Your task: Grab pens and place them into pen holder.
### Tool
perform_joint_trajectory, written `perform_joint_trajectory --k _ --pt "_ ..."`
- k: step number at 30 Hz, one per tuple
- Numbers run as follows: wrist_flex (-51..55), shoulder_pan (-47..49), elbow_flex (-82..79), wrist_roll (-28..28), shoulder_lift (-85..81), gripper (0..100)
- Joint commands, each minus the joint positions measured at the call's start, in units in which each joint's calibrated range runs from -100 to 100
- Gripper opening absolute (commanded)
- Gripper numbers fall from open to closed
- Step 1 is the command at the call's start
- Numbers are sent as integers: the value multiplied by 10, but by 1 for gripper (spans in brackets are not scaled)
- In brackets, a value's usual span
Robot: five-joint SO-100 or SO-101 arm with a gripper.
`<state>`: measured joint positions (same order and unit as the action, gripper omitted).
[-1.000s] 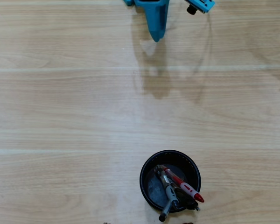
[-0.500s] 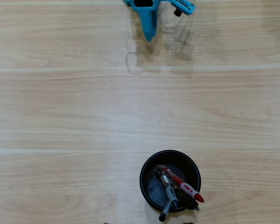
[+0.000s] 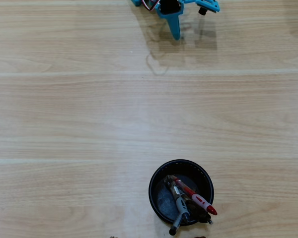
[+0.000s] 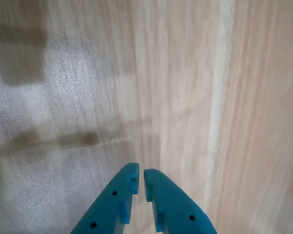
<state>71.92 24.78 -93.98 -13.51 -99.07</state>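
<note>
Claw: we see the blue claw point(image 3: 175, 34) at the top edge of the overhead view, its tip pointing down the picture. In the wrist view the claw point(image 4: 139, 175) enters from the bottom edge, its two fingers pressed nearly together with only a thin slit between the tips, and nothing held between them.

Pen holder: we find the round black cup point(image 3: 156, 196) near the bottom edge of the overhead view, standing upright on the surface. It is well apart from the claw, almost the whole height of the picture below it and roughly in line with it.

Pens: we see the pens bundled inside the cup, leaning toward its lower rim. The red and white pen point(image 3: 196, 198) slants to the lower right, its red end reaching over the rim. A pen with a grey sleeve point(image 3: 180, 208) pokes out past the lower rim. The others are too tightly bunched for us to tell apart.

Surface: pale wood-grain surface point(image 3: 69, 114); in the wrist view only this surface point(image 4: 185, 73) lies ahead of the claw.
</note>
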Motion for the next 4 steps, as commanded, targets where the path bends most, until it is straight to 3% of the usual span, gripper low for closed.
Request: perform_joint_trajectory --k 1,4 --pt "0 2 -1 0 -3 2" --pt "0 2 -1 0 -3 2"
